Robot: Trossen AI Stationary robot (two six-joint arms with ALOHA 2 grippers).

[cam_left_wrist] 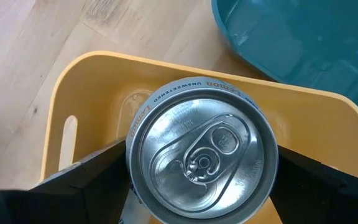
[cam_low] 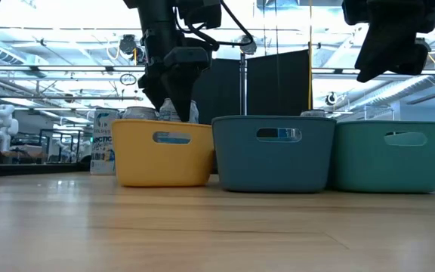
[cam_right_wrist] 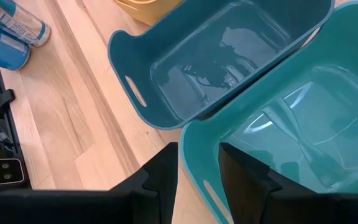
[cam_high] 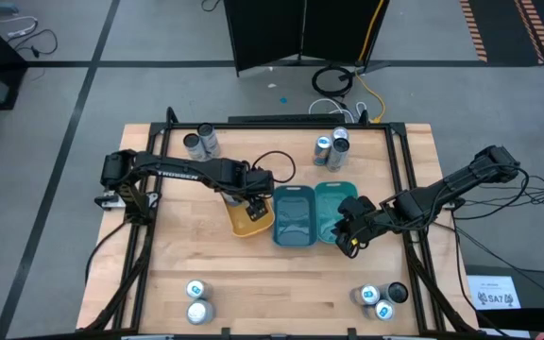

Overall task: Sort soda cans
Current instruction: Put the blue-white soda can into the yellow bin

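Left tool [cam_left_wrist: 201,205] clenched on a silver soda can [cam_left_wrist: 202,166], held upright over the yellow tray [cam_left_wrist: 92,81]. Advise lowering until the base seats on the tray floor, clear of the walls, before releasing. Right tool [cam_right_wrist: 197,180] hovers over the teal tray [cam_right_wrist: 194,134] rim, fingers slightly parted, carrying nothing.

Yellow tray [cam_high: 245,223] blocked by left arm; only the left teal tray fully open above; table centre-front clear.
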